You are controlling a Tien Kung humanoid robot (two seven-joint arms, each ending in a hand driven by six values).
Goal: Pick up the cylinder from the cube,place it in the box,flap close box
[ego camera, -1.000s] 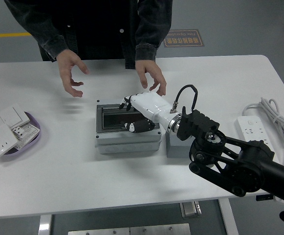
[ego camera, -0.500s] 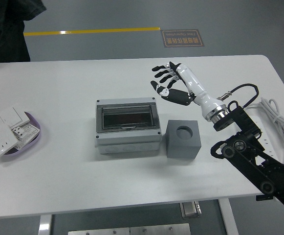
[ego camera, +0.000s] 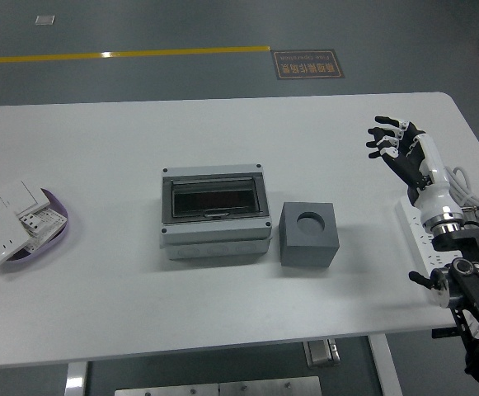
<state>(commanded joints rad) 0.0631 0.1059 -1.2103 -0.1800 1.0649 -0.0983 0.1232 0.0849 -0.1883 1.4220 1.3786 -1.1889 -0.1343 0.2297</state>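
A grey box with a dark see-through flap lying shut on top sits at the table's middle. Just to its right stands a grey cube with a round, empty hole in its top. No cylinder shows anywhere. My right hand is raised over the table's right side, well clear of the cube, its black-tipped fingers spread and holding nothing. My left arm does not appear.
A purple plate with white switch and socket parts sits at the left edge. A white power strip and coiled white cable lie at the right edge, partly behind my right forearm.
My right hand drew back from the box to the table's right side. The person who stood at the far side, hands above the box, has left the view.
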